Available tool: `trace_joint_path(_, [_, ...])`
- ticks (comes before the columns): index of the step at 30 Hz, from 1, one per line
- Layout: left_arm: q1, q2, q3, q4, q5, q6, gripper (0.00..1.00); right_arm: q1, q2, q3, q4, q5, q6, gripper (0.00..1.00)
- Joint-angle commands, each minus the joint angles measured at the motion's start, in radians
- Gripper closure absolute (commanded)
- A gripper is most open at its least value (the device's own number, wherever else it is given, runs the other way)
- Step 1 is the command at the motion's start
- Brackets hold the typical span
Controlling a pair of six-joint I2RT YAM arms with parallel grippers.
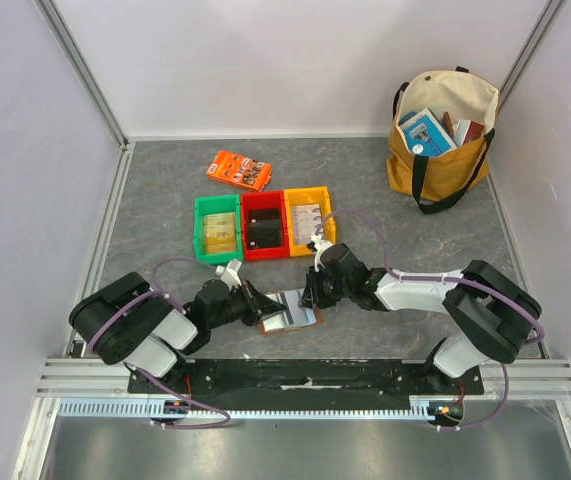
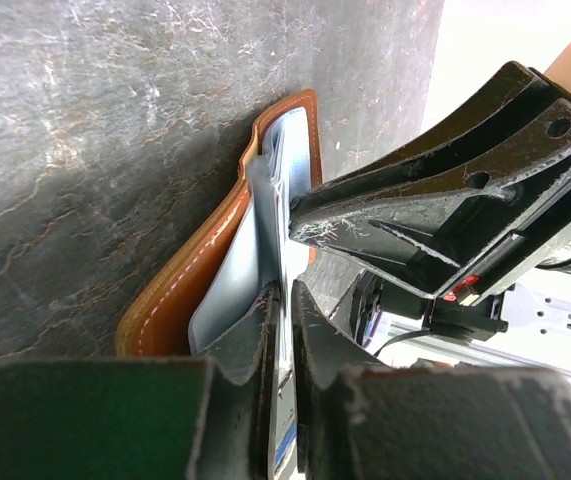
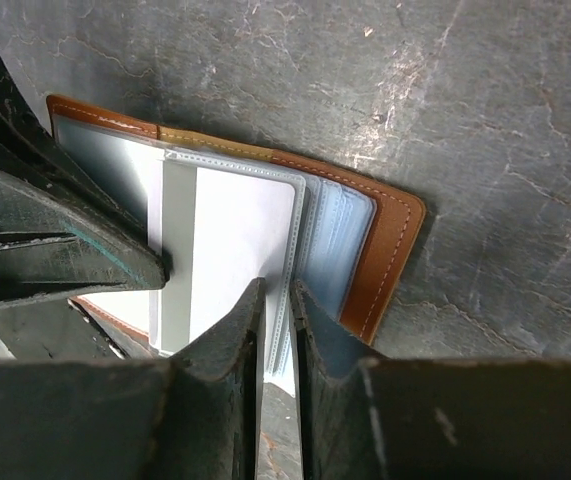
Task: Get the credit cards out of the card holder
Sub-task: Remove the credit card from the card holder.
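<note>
Card holder [image 1: 293,312] lies open on the grey table [image 1: 415,200], near the front edge, between both arms. Left gripper [image 2: 283,300]: fingers nearly closed, pinching one of its clear inner sleeves edge-on. Right gripper [image 3: 277,300]: fingers likewise nearly closed, pinching a clear sleeve's edge beside a white insert.

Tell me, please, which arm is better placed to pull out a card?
Probably right: the right hand pinches the free edge of the clear sleeves, while the left hand clamps the card holder.
</note>
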Motion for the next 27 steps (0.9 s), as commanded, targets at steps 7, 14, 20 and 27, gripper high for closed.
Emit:
trace_joint_path(7, [0.006, -0.154, -0.043, -0.011, 0.010, -0.049, 0.94, -0.006, 0.082, -0.020, -0.148, 0.076, -0.030, 0.84])
trace_joint_path(14, [0.008, -0.292, -0.043, -0.209, -0.021, -0.024, 0.97, -0.006, 0.103, -0.014, -0.158, 0.087, -0.033, 0.90])
trace_joint_path(20, [0.008, -0.431, -0.037, -0.387, -0.059, 0.006, 0.98, -0.006, 0.113, -0.006, -0.164, 0.088, -0.035, 0.92])
trace_joint_path(27, [0.008, -0.593, -0.031, -0.681, -0.110, 0.002, 0.98, -0.006, 0.120, -0.003, -0.165, 0.091, -0.035, 0.93])
